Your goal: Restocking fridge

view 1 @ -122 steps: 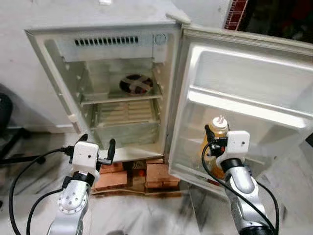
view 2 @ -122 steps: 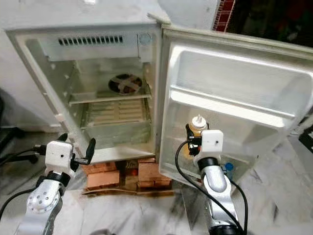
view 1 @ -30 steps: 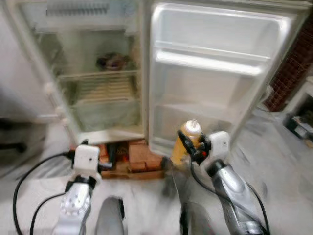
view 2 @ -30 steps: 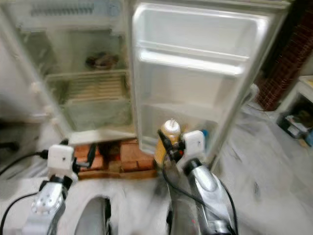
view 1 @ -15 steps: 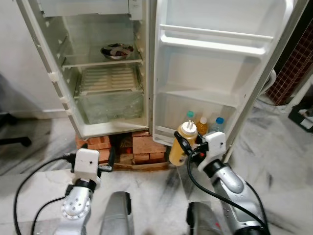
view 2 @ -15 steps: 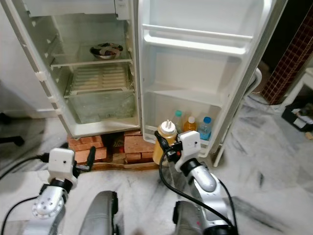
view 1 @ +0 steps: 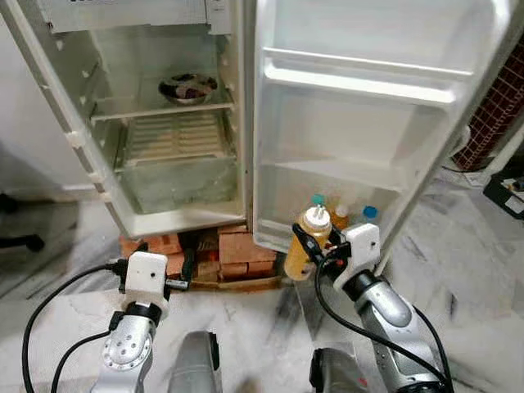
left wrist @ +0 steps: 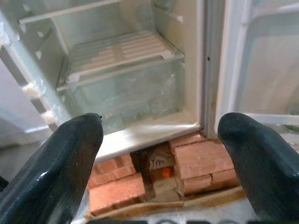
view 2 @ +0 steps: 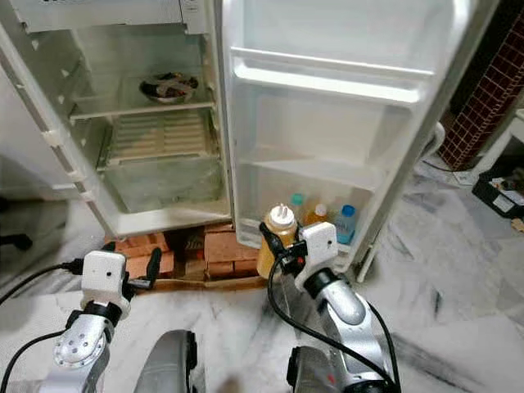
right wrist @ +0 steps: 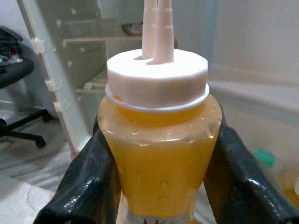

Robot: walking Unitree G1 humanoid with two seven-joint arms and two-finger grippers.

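1. Stood on a pale marbled floor (view 1: 458,270), with the leg of a dark office chair (view 1: 20,243) at far left and a red brick wall (view 1: 495,115) at far right.
2. Faced a small white fridge (view 1: 49,106) propped on red bricks (view 1: 237,250), its door (view 1: 360,123) swung wide to the right.
3. Held inside: a metal bowl (view 1: 187,88) on the upper clear shelf, a ribbed cover (view 1: 172,135) over a clear crisper drawer (view 1: 176,184) beneath.
4. Hung low before the bricks, the left gripper (left wrist: 163,158), fingers (left wrist: 70,154) spread wide apart, nothing between them, touching nothing.
5. Gripped by the right gripper (right wrist: 161,163): a squeeze bottle (view 1: 306,241) clamped on both sides by the black fingers (right wrist: 93,177), upright, just in front of the door's lowest shelf (view 1: 278,237).
6. Looked full of yellow-orange liquid, topped with a white cap and two narrow white nozzles, droplets clinging inside the clear wall.
7. Carried on that lowest door shelf, behind the held bottle: three small bottles, one green-capped (view 1: 317,200), one orange with a white cap (view 1: 340,214), one blue-capped (view 1: 369,213).
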